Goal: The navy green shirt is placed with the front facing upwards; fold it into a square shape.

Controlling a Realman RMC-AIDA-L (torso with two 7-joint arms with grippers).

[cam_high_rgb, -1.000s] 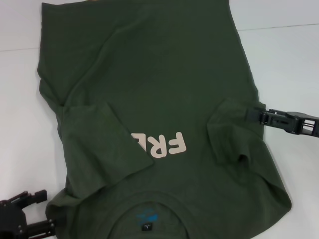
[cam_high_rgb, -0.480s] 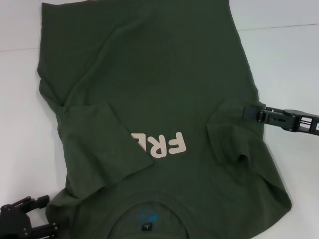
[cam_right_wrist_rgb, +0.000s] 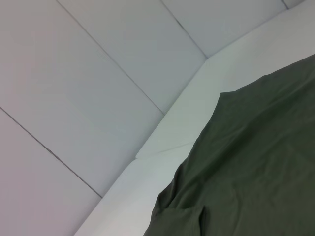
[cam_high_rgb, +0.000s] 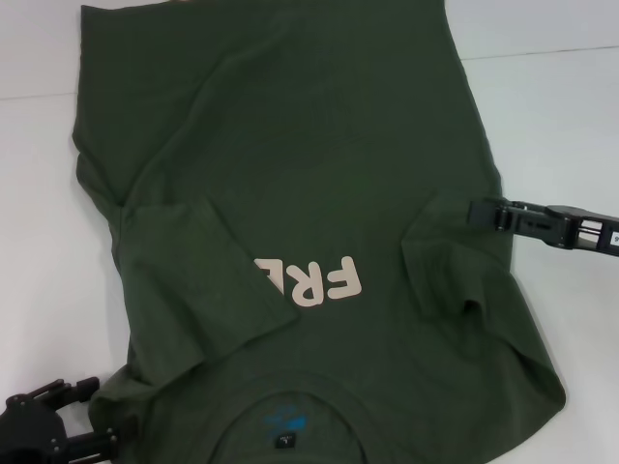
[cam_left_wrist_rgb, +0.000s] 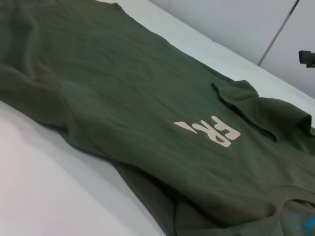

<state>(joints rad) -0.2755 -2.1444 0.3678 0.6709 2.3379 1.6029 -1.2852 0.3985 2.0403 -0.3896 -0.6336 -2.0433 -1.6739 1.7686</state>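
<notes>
- The navy green shirt (cam_high_rgb: 309, 193) lies front up across the white counter (cam_high_rgb: 561, 126), both sleeves folded inward — pale letters "FRE" (cam_high_rgb: 308, 280) show near centre, collar at 6 o'clock
- Right gripper (cam_high_rgb: 476, 211) at 3 o'clock, its tip over the folded right sleeve; I cannot tell how its jaws stand
- Left gripper (cam_high_rgb: 85, 416) at 7 o'clock, beside the shirt's shoulder — jaws spread

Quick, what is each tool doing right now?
Left tool: open, holding nothing, by the shirt's near corner.
Right tool: cannot be told.
</notes>
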